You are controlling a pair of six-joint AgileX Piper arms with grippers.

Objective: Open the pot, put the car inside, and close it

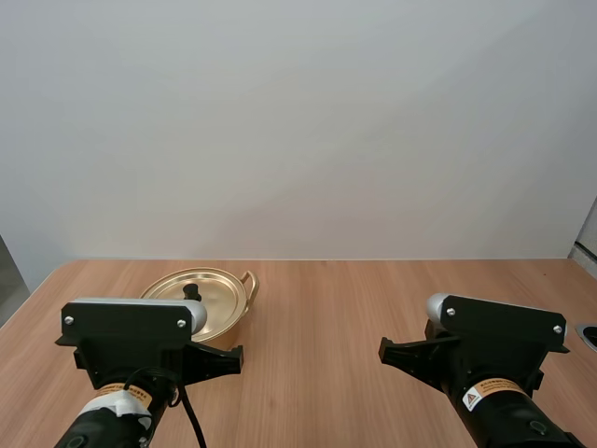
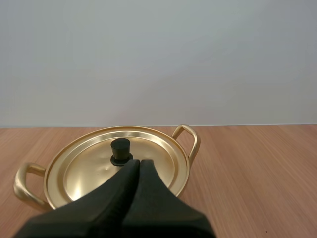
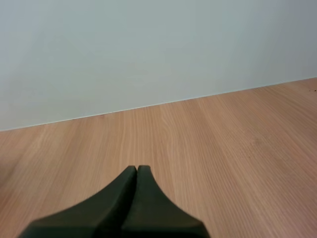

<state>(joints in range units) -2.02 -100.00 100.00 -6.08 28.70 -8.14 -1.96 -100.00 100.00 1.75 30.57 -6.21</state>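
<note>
Sitting lidded: gold pot, black knob, loop handles; left claw, right claw both pressed together

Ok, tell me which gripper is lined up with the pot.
The left gripper: its shut fingers point straight at the black knob of the lid on the pot. The right gripper faces plain table instead.

gold pot lidded, beyond left arm, wooden table
</note>
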